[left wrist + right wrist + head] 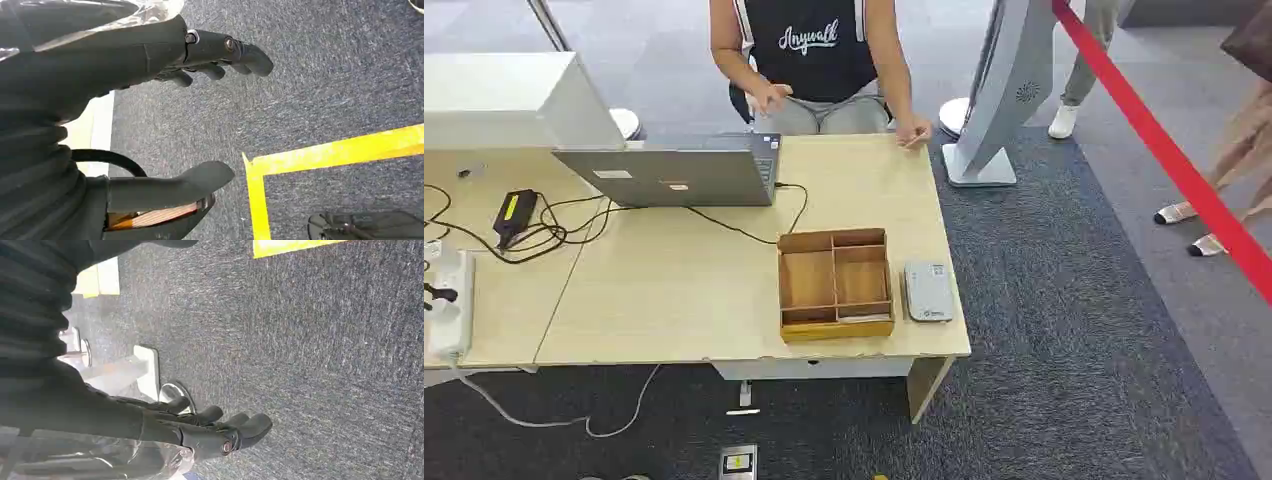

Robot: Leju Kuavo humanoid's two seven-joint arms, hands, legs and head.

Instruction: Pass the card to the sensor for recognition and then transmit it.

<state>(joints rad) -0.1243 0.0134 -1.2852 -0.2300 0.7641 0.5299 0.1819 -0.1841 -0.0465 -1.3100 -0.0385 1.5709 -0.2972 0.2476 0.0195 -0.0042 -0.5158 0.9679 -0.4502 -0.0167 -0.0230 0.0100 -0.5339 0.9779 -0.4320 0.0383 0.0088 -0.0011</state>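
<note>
A wooden divided box [835,283] stands near the front right of the light wood table [674,300]. A pale strip lies in its front slot [849,317]; I cannot tell whether it is the card. Right beside the box lies the flat grey sensor [928,291]. My left hand [100,60] hangs over grey carpet, fingers and thumb apart, holding nothing. My right hand [165,427] also hangs over the carpet with its fingers stretched out and nothing in it.
A person [819,60] sits behind the table, one hand [914,133] on its far edge. A laptop [674,172], cables, an adaptor [514,215] and a power strip [449,300] occupy the left. A white kiosk [1004,90] and red barrier band [1164,150] stand to the right. Yellow floor tape [325,150].
</note>
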